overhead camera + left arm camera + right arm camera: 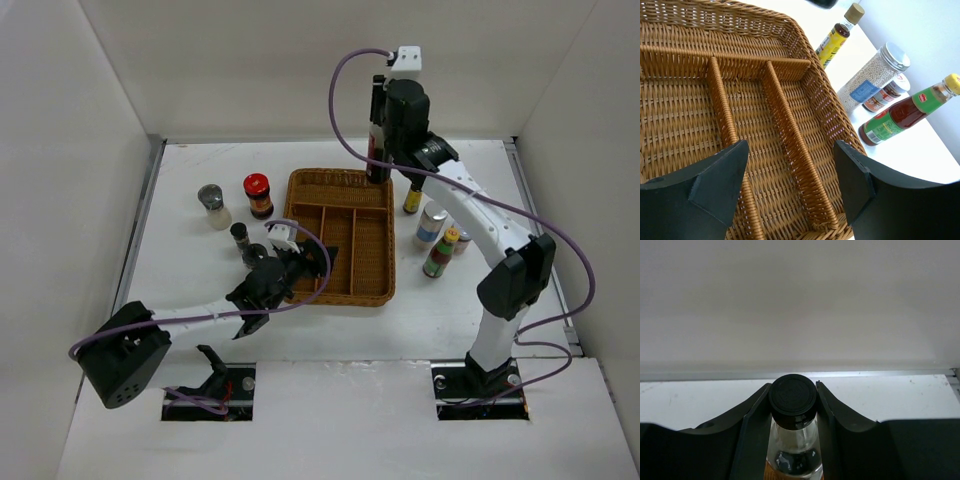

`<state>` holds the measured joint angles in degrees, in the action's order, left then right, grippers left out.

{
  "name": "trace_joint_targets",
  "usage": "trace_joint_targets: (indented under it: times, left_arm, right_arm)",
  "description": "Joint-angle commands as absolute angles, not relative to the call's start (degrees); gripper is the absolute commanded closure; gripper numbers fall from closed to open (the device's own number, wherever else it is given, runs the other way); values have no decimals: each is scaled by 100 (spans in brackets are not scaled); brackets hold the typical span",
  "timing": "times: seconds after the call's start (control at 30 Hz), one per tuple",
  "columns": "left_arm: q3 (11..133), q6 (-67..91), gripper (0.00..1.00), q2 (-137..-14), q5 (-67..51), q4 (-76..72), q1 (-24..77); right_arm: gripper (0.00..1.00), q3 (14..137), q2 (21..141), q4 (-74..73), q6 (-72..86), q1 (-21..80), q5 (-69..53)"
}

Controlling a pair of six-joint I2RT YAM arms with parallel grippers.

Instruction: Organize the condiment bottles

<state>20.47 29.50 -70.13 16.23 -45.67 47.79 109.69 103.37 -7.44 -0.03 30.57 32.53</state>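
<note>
Jaws of the right gripper (793, 396) clamp the neck of the black-capped bottle (377, 160), keeping it upright at the wicker tray's (345, 297) far edge, probably to lower it straight into a compartment. The left gripper (790, 165), jaws open and empty, hovers over the tray's near left. The red-lidded jar (258, 196) and yellow-capped sauce bottle (440, 252) wait on the bench (180, 270).

Bright, even light; soft shadows.
</note>
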Motion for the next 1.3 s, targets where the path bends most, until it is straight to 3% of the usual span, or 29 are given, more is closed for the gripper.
trace_joint_targets:
  times: [0.0,0.73,0.8,1.03,1.27]
  left_arm:
    - [1969,3032,33,-6803,1573,-4931,4759]
    - [1951,3120,32,-6750,1512,-4922,4750]
    - [1951,3129,32,-6776,1512,-4922,4724]
    - [1960,3155,33,-6811,1512,-4922,4716]
    - [1969,3173,32,-6794,1512,-4870,4715]
  right_arm:
    - [89,11039,10379,246,9,3151,3261]
    - [86,8720,10257,1090,1037,3168,3261]
    - [81,8561,10204,1107,1116,3177,3261]
    - [49,8209,9915,1257,1204,3186,3261]
    - [38,8095,9528,1239,1178,3230,3261]
